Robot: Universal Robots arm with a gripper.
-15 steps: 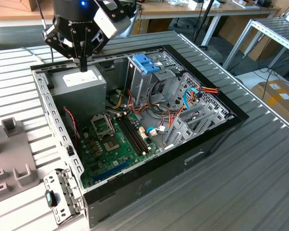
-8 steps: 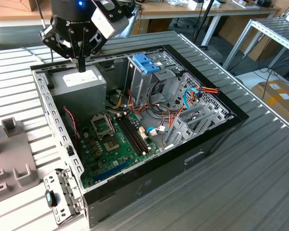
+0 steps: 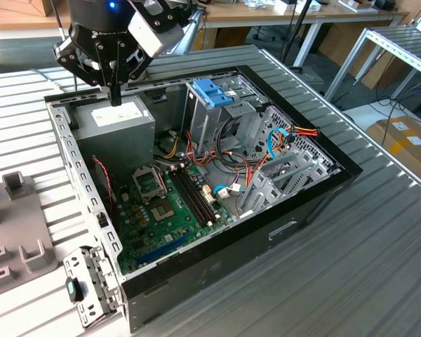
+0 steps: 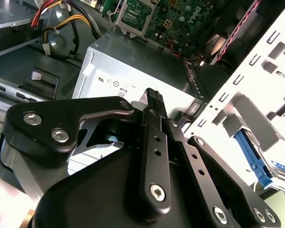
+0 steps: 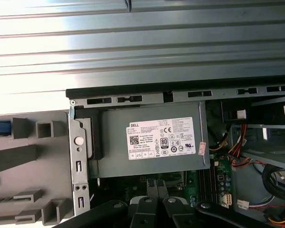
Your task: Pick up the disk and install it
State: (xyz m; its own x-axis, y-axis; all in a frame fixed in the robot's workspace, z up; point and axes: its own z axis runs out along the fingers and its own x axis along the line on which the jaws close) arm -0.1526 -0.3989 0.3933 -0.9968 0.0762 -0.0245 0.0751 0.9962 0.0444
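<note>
My gripper [image 3: 116,97] hangs over the grey power supply [image 3: 119,123] in the back corner of the open computer case [image 3: 266,232], towards the exterior view's left. Its black fingers [image 4: 153,99] are pressed together with nothing between them, and they stand a little above the supply's labelled top [image 5: 152,140]. A bright blue rail [image 5: 0,127], which looks like the edge of the disk's carrier, lies on the grey fixture [image 5: 33,156] just outside the case wall. The same blue part [image 4: 255,159] shows past the perforated wall in the second wrist view. The disk's silvery body is partly in view there.
Inside the case are the green motherboard [image 3: 168,203], an upright metal drive cage with a blue handle [image 3: 212,91], and red, yellow and light-blue cables [image 3: 281,140]. The case rests on a ribbed metal table [image 3: 365,267]. A grey moulded fixture [image 3: 17,225] sits at the exterior view's left.
</note>
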